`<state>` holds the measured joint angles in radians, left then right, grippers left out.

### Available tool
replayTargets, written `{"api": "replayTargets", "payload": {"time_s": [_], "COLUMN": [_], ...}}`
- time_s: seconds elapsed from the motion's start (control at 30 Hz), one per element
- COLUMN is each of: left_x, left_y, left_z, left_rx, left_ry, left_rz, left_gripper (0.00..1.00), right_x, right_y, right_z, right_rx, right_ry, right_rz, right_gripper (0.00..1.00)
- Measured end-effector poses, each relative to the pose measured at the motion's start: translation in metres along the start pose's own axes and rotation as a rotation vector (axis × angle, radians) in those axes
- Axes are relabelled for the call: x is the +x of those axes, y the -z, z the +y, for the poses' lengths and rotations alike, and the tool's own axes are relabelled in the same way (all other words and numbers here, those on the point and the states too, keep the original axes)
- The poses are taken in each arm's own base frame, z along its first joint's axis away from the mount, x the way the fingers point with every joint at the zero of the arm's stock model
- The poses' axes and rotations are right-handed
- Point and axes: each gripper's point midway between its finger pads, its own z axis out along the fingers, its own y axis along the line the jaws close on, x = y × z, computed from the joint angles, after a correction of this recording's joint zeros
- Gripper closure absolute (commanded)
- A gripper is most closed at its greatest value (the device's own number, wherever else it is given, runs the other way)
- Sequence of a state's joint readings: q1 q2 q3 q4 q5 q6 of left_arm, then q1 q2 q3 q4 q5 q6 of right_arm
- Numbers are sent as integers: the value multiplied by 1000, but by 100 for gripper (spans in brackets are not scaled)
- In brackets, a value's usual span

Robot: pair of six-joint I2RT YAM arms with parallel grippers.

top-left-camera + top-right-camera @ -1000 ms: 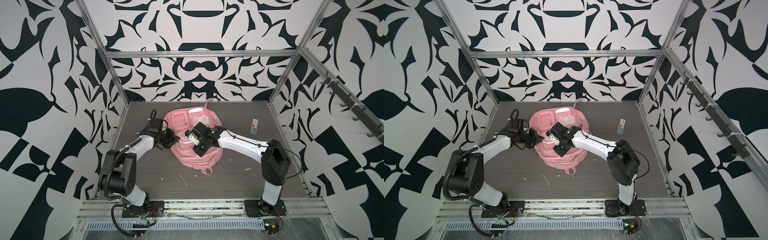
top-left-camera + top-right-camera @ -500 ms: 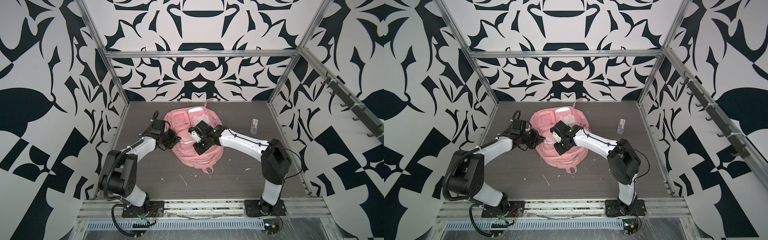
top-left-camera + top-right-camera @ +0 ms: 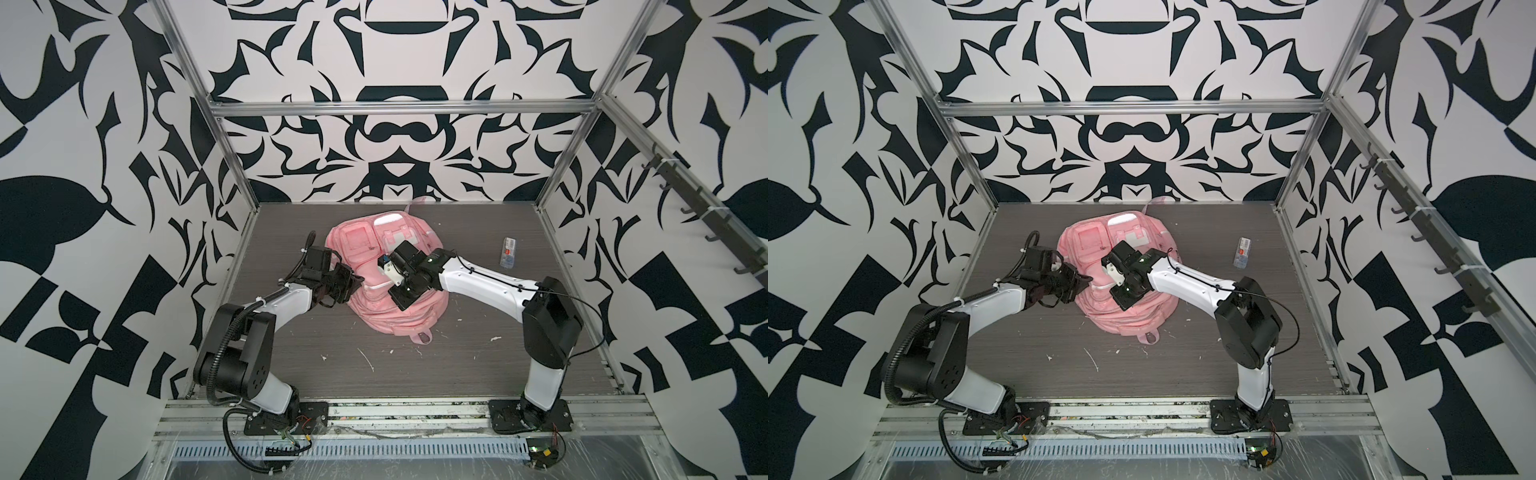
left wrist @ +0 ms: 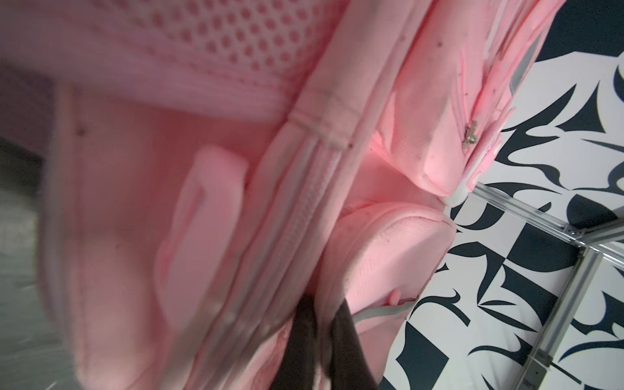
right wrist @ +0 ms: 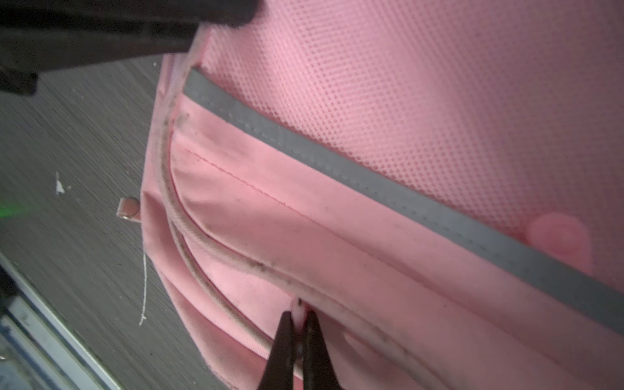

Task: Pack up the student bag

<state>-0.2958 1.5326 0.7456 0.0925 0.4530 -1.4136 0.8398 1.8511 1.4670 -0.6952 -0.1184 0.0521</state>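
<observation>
The student bag (image 3: pixel 399 320) (image 3: pixel 1133 320), a soft pink backpack, lies flat in the middle of the table in both top views. My left gripper (image 3: pixel 351 282) (image 3: pixel 1081 282) is at the bag's left edge. In the left wrist view its jaws (image 4: pixel 326 304) are shut on a fold of the pink bag (image 4: pixel 236 101) beside a zip line. My right gripper (image 3: pixel 401 291) (image 3: pixel 1127 291) hangs over the bag's middle. In the right wrist view it (image 5: pixel 297 315) is shut on a small pale zip pull (image 5: pixel 299 305), just below a grey reflective strip (image 5: pixel 371 175).
A small clear packet with a red label (image 3: pixel 509 251) (image 3: pixel 1243 251) lies at the back right of the table. White scraps (image 3: pixel 368 359) dot the dark tabletop in front of the bag. Metal frame posts and patterned walls close the cell; a hook rail (image 3: pixel 706 212) runs along the right wall.
My right gripper has shifted a little toward the back over the bag, still shut on the zip pull. The left gripper has edged slightly toward the front and right with the bag's edge.
</observation>
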Motion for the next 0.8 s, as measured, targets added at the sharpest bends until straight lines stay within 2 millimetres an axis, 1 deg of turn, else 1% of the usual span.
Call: {"api": "replayTargets", "payload": {"time_s": [0.13, 0.2, 0.27, 0.3, 0.4, 0.53, 0.63, 0.8], "left_x": [0, 2, 9, 13, 17, 13, 7, 7], "left_y": [-1, -1, -3, -4, -3, -2, -1, 0], "left_z": [1, 0, -2, -2, -1, -2, 0, -2], "left_rx": [5, 8, 16, 15, 26, 39, 42, 56], "left_ry": [38, 48, 52, 56, 72, 85, 99, 99], "left_rz": [0, 7, 34, 46, 57, 38, 14, 12], "left_gripper": [100, 100, 100, 100, 100, 100, 100, 100], "right_x": [2, 2, -6, -11, -20, -31, -35, -38], "right_y": [-1, -1, 0, 2, 4, -7, -14, -11], "right_z": [15, 26, 40, 44, 48, 53, 55, 53], "right_rx": [-15, -49, -90, -93, -113, -120, -117, -114], "right_ry": [129, 171, 205, 212, 204, 176, 139, 41], "right_rz": [3, 0, -29, -45, -53, -32, -21, -25], "right_gripper": [100, 100, 100, 100, 100, 100, 100, 100]}}
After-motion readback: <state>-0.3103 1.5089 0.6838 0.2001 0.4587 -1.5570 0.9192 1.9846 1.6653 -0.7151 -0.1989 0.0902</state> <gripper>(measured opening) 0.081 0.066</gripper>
